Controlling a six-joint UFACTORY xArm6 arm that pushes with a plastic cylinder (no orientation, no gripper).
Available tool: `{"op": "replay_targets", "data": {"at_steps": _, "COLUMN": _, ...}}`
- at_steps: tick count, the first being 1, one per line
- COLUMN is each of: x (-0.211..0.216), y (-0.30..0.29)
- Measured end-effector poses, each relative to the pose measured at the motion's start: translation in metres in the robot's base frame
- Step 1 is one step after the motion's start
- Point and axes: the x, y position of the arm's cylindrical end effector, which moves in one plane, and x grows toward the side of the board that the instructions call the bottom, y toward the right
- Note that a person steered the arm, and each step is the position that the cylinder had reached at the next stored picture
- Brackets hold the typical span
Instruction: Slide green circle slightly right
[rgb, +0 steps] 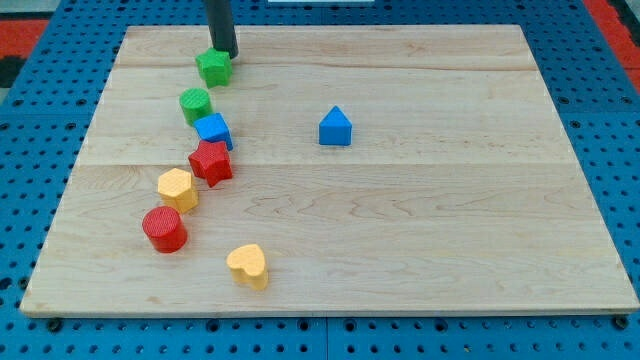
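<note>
While my tip (226, 54) sits near the view's top of the tabletop (420, 230), it is right by the green star (213, 67), just above it and a bit to its right. It looks like it touches that block or almost does; I cannot tell which. My arm has no fingers at all, only a dark rod, so nothing is open, closed or gripping.

The green circle (195, 104) is the block I must move. It stands a little below the green star, on the left part of the tabletop. The blue cube (213, 131) sits just below it and a bit to its right, so close that they seem to touch. Below that comes the red star (211, 162), then the yellow hexagon (177, 188), then the red circle (164, 229). The yellow heart (248, 266) lies near the view's bottom. The blue triangle block (335, 127) is alone, well apart, toward the middle.

I think the job is not started yet. My tip is not beside the green circle. It is on the wrong block. To push the circle right, my tip has to get to the circle's left side first. Then it needs one small push toward the view's right. The green star and blue cube are close, so I could bump them.
</note>
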Motion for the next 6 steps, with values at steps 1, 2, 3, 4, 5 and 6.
{"op": "replay_targets", "data": {"at_steps": 1, "x": 0.019, "y": 0.001}}
{"op": "replay_targets", "data": {"at_steps": 2, "x": 0.014, "y": -0.043}}
{"op": "replay_targets", "data": {"at_steps": 3, "x": 0.047, "y": -0.082}}
{"op": "replay_targets", "data": {"at_steps": 4, "x": 0.077, "y": -0.079}}
{"op": "replay_targets", "data": {"at_steps": 5, "x": 0.095, "y": -0.061}}
{"op": "replay_targets", "data": {"at_steps": 6, "x": 0.096, "y": -0.048}}
